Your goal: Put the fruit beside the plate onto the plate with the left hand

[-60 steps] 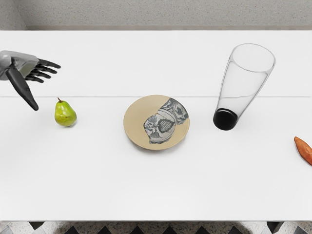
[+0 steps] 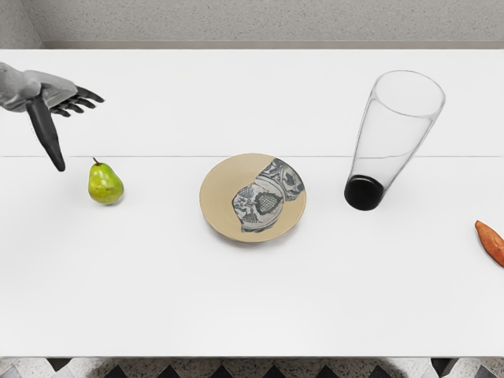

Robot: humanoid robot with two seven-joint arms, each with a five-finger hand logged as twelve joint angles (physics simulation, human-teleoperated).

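Observation:
A green pear [image 2: 105,184] stands upright on the white table, to the left of a tan plate [image 2: 222,195] with a blue-grey pattern on its right half. My left hand [image 2: 57,110] hovers above and to the left of the pear, apart from it. Its fingers are spread and its thumb points down toward the table. Nothing is held in it. The right hand is out of view.
A tall clear glass [image 2: 390,138] with a dark base stands right of the plate. An orange vegetable [image 2: 491,242] lies at the right edge. The table's front edge [image 2: 252,356] runs along the bottom.
The left hand has risen slightly and shifted a little to the right, with its fingers turned more level. The pear and plate have not moved.

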